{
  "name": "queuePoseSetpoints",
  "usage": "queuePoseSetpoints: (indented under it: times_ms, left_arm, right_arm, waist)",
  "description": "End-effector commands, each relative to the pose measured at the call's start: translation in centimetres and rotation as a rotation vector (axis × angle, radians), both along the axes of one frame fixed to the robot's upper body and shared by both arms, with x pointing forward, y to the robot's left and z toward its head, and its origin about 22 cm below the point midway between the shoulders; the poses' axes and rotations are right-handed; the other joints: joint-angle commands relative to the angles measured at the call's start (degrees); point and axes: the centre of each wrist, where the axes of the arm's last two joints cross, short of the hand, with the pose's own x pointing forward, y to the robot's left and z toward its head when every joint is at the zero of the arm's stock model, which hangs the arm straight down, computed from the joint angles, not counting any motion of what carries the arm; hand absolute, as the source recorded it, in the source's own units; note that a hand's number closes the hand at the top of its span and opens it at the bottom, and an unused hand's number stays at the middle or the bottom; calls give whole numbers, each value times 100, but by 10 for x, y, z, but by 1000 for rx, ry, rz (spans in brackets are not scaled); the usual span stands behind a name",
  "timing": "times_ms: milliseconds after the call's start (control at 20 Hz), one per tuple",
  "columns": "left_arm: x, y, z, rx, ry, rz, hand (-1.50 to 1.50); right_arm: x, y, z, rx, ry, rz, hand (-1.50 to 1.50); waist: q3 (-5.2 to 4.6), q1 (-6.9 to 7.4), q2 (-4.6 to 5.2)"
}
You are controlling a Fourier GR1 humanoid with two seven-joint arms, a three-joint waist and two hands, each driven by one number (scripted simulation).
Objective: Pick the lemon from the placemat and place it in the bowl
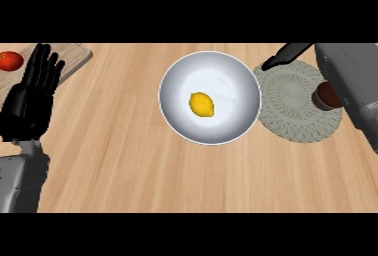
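The yellow lemon (pixel 201 104) lies inside the white bowl (pixel 229 75), a little left of its middle, with nothing touching it. The round grey woven placemat (pixel 291 107) sits just right of the bowl, touching its rim. My right forearm comes in over the placemat's right side. Only straight black fingers of the right hand (pixel 285 55) show, above the placemat's far edge and apart from the lemon. At the left edge my left hand (pixel 31 95) rests open with its fingers up.
A red tomato (pixel 9 61) lies on a wooden cutting board (pixel 74 56) at the far left, partly behind my left hand. A dark reddish-brown round thing (pixel 323 95) shows on the placemat, half hidden under my right forearm.
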Motion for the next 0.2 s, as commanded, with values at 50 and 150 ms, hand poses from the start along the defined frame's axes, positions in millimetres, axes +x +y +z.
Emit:
queuePoseSetpoints:
  times_ms: [50, 150]
  left_arm:
    - [4, -6, 8, -15, -13, -28, 0]
    - [5, -9, 12, 9, -20, -52, 0]
  right_arm:
    - [-6, -40, 2, 49, -2, -6, -150]
    - [-7, -48, 14, 35, 4, -4, -150]
  waist:
    - [14, 162, 90]
    - [20, 239, 121]
